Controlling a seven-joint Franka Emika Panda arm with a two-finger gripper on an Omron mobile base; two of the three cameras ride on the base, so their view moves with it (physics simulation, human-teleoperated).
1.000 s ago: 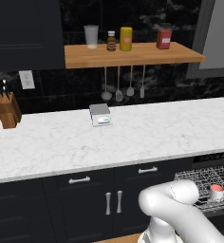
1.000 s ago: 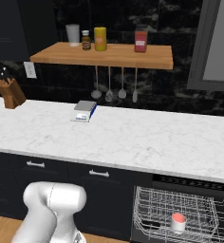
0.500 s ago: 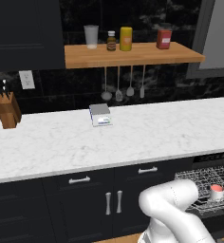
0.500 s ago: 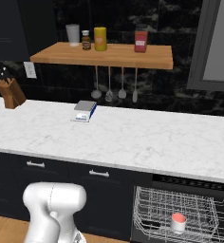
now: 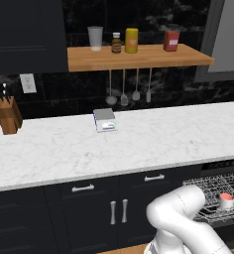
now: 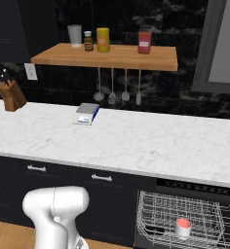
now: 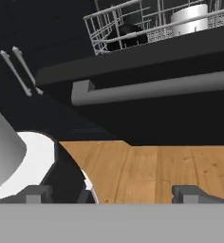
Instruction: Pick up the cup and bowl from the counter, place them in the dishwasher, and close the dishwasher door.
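Now gripper [image 7: 111, 193] low, near wooden floor [image 7: 166, 171], fingers apart and holding nothing. Door [image 7: 147, 111] just ahead of it, hanging open, bar handle [image 7: 152, 89] right above fingers. Likely hand is down here to get under door and push it up. Cup [image 6: 183, 227] already stands in rack [image 6: 185, 221], beyond and above gripper. Bowl maybe dark round shape in rack behind door, cannot tell. Counter [image 5: 139, 141] high above carries small box [image 5: 104, 120] and knife block [image 5: 6, 115].

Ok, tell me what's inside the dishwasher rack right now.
In the wire rack of the open dishwasher stands one cup, white with a reddish top. The hand view also shows a dark round object in the rack; what it is cannot be told. The rack's far part is cut off.
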